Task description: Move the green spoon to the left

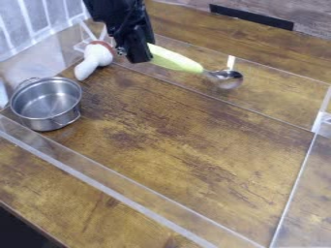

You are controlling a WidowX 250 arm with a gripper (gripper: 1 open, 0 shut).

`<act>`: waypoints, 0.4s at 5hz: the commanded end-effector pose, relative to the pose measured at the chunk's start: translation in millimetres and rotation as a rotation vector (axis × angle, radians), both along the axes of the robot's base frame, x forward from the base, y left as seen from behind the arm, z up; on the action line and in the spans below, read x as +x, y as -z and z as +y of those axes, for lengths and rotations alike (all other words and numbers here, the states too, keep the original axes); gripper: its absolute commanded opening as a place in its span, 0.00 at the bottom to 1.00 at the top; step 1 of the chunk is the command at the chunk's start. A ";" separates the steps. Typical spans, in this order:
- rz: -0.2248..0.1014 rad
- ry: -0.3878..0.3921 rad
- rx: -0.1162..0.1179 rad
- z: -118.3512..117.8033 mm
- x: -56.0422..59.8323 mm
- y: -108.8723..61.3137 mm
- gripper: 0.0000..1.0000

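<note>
The green spoon lies across the far part of the wooden table, its yellow-green handle pointing left and its silver bowl to the right. My black gripper comes down from above and is shut on the left end of the handle. The handle's tip is hidden behind the fingers. I cannot tell if the spoon's bowl end rests on the wood or hangs just above it.
A round steel bowl stands at the left. A white object lies just left of the gripper. Clear acrylic walls edge the table, with a white fence at the back left.
</note>
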State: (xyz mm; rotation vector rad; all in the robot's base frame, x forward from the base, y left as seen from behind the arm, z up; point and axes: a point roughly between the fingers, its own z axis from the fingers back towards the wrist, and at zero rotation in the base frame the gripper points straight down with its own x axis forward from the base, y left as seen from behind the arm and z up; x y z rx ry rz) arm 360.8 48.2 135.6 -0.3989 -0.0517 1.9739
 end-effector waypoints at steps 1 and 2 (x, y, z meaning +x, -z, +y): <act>-0.084 -0.021 0.032 16.9 -2.6 -30.8 0.00; -0.085 -0.027 0.045 29.5 -3.7 -30.9 0.00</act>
